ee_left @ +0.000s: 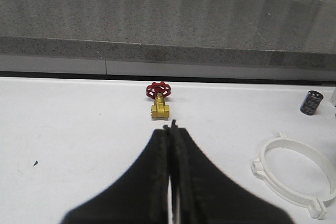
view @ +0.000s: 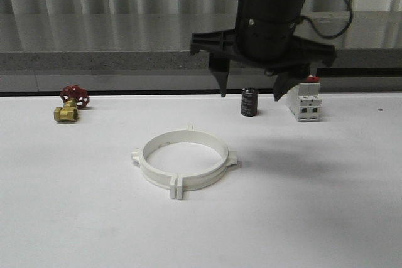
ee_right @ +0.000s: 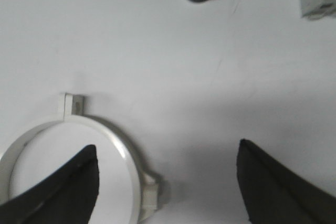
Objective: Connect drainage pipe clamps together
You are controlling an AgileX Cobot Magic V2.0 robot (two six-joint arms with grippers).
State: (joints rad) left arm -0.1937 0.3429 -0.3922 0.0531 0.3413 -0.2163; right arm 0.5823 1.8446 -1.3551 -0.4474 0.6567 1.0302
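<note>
Front view: the drainage pipe clamps (view: 183,162) lie joined as one white ring at the middle of the white table (view: 75,218). The right gripper (view: 250,95) hangs above the far side, fingers spread wide, holding nothing. A brass valve with a red handwheel (view: 70,105) sits far left; a black cylinder (view: 249,102) and a white breaker (view: 304,101) sit far right.

Left wrist view: the left gripper (ee_left: 170,127) has its fingers pressed together, empty, the valve (ee_left: 159,99) just beyond and the ring (ee_left: 296,174) to the right.

Right wrist view: the wide-apart fingers (ee_right: 63,187) hover over the ring's (ee_right: 128,153) right edge.
</note>
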